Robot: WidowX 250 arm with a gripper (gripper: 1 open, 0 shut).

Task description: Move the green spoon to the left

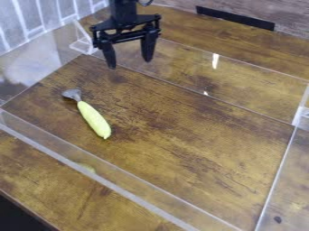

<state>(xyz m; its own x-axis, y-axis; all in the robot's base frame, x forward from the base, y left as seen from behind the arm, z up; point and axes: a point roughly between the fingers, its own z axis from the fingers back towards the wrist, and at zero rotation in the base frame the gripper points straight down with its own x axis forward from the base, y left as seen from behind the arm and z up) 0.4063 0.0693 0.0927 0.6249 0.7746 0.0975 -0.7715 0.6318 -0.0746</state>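
Note:
The green spoon (89,114) lies flat on the wooden table at the left, its yellow-green handle pointing toward the front right and its small grey bowl toward the back left. My gripper (128,57) hangs well above and behind the spoon, near the back of the table, pointing down. Its two black fingers stand wide open with nothing between them. It is clearly apart from the spoon.
A low clear plastic wall (145,194) frames the wooden work area on all sides. A white rack (31,23) stands at the back left. A dark strip (236,16) lies at the table's far edge.

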